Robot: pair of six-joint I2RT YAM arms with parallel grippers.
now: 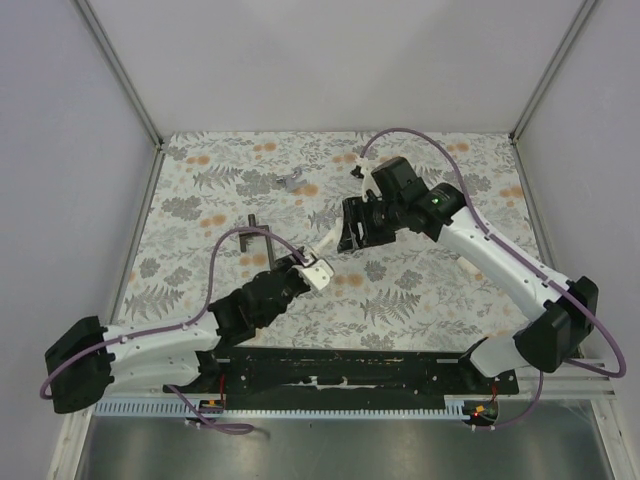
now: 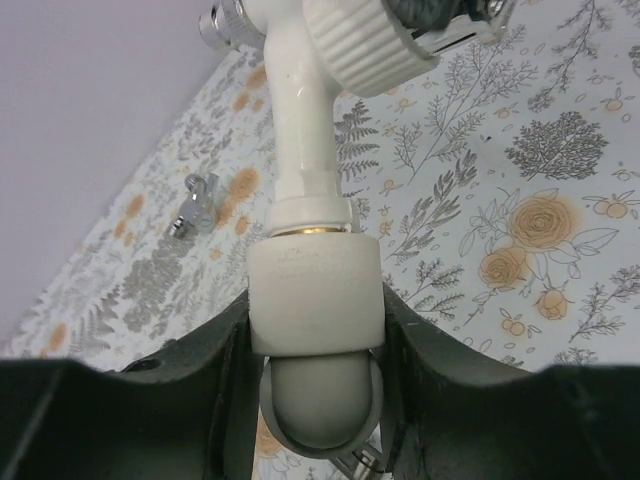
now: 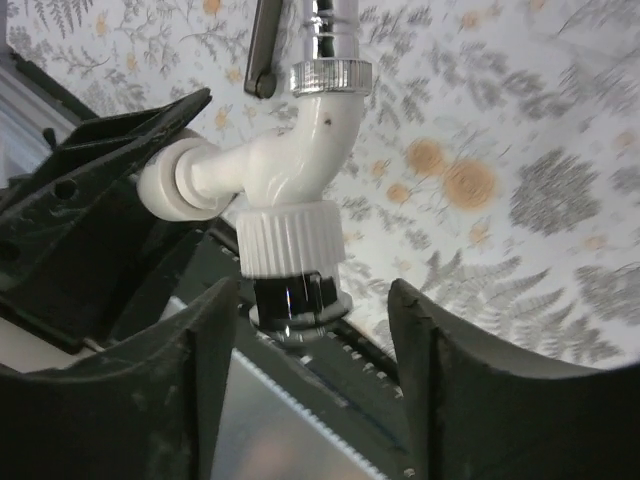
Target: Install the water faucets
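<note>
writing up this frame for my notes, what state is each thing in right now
white plastic faucet with silvery metal ends: off the table, clamped at its rounded end
left fingers: shut on the faucet
right fingers: open, either side of the faucet's ribbed collar, not touching it
dark T-shaped metal tool: lying on the table, untouched
small grey metal piece: lying on the table, untouched

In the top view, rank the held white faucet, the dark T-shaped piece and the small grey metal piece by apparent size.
1. Dark T-shaped piece and white faucet: about alike. The faucet is held nearer the camera and is partly hidden, so I leave these two unranked.
2. Grey metal piece: clearly smallest.
</note>
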